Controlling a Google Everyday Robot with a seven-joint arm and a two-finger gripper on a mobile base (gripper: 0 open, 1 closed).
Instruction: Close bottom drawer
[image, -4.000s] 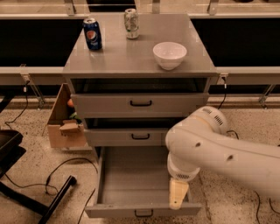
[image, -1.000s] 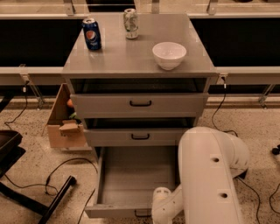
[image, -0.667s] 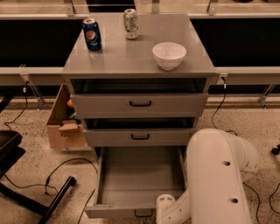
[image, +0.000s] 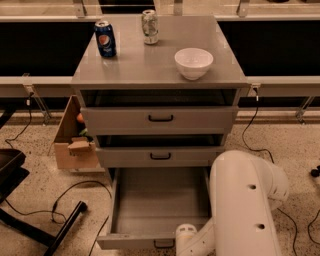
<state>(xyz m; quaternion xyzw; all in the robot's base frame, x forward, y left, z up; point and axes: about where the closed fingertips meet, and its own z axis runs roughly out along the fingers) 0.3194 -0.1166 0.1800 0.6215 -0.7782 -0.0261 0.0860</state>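
Observation:
The bottom drawer (image: 159, 200) of the grey cabinet stands pulled far out, showing its bare grey tray. Its slim front (image: 130, 242) with the small black handle (image: 163, 244) lies at the bottom of the view. My white arm (image: 245, 205) bends down at the drawer's right side. Its wrist end (image: 186, 234) sits right at the drawer front, just right of the handle. My gripper itself is below the picture's edge, hidden from view. The middle drawer (image: 160, 156) and the top drawer (image: 160, 119) are nearly shut.
On the cabinet top stand a blue soda can (image: 105, 38), a silver can (image: 149, 26) and a white bowl (image: 193, 63). A cardboard box (image: 75, 142) sits on the floor left of the cabinet. Cables and a black chair base (image: 35, 222) lie at the lower left.
My arm has dropped from above the drawer's right side down to its front edge, and the wrist has shifted slightly left along the front. The drawer is as far open as before.

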